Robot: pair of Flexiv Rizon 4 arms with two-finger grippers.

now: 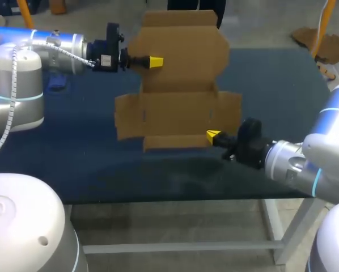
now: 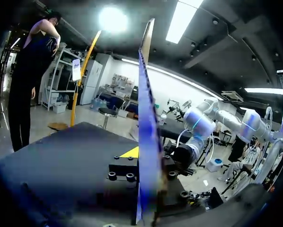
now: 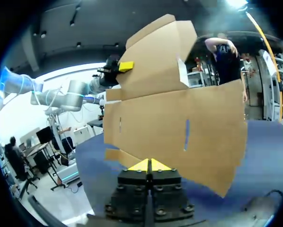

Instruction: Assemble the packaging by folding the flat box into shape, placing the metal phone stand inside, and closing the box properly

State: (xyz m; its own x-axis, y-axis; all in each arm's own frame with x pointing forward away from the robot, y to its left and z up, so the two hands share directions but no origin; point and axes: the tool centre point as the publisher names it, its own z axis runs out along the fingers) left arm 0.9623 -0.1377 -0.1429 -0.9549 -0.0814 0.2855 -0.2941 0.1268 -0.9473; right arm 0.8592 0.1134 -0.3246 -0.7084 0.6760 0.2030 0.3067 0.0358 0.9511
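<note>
— Two small pinches were all that held the flat box (image 1: 178, 85) above the table (image 1: 73, 153), weren't they?

— No, just one. We had our left gripper (image 1: 153, 61) closed narrowly on the sheet's edge at about ten o'clock. Our right gripper (image 1: 214, 136) was closed on nothing, beside the bottom flap, at about five o'clock. The card hung upright and unfolded in the air, roughly over the table's middle.

— So what worried us?

— Mostly the grip. Our left fingers bit only a thin margin of card, so we judged that any tug could slide it free. The sheet would then drop.

— And the fold itself?

— If our arms closed in unevenly, the card could buckle off its creases, leaving a box that would not shut square.

— And the metal phone stand?

— We could not see it in any view, so we could not judge the reach to it.
</note>
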